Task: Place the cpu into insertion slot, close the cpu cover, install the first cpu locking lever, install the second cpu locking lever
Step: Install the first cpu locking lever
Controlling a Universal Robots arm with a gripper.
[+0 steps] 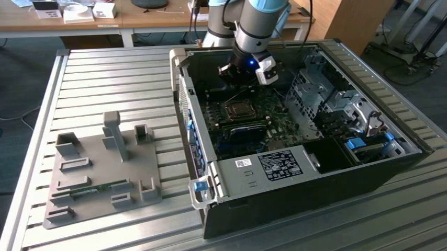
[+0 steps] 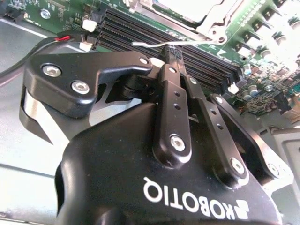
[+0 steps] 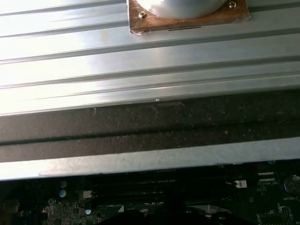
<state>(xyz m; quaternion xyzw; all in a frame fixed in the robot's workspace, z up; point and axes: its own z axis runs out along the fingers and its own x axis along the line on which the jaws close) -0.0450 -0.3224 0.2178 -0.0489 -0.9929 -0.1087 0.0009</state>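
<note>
My gripper [image 1: 236,78] hangs inside the open computer case, above the motherboard [image 1: 244,123] and just behind the cpu socket [image 1: 239,109]. In the second wrist view its two black fingers [image 2: 172,93] lie pressed together, shut, and the gripper's tip [image 2: 171,49] sits right at a thin silvery locking lever [image 2: 150,43] that sticks out from the socket over the black memory slots [image 2: 136,30]. Whether the tip touches the wire I cannot tell. The cpu cover [image 2: 213,26] lies flat around the bright cpu [image 2: 183,7].
The black computer case [image 1: 293,198] lies open on a ribbed metal table [image 1: 112,83]. Left of it stands a grey fixture plate [image 1: 101,172] with upright posts. Drive cages [image 1: 328,99] crowd the case's right side. A wooden bench [image 1: 140,18] runs behind.
</note>
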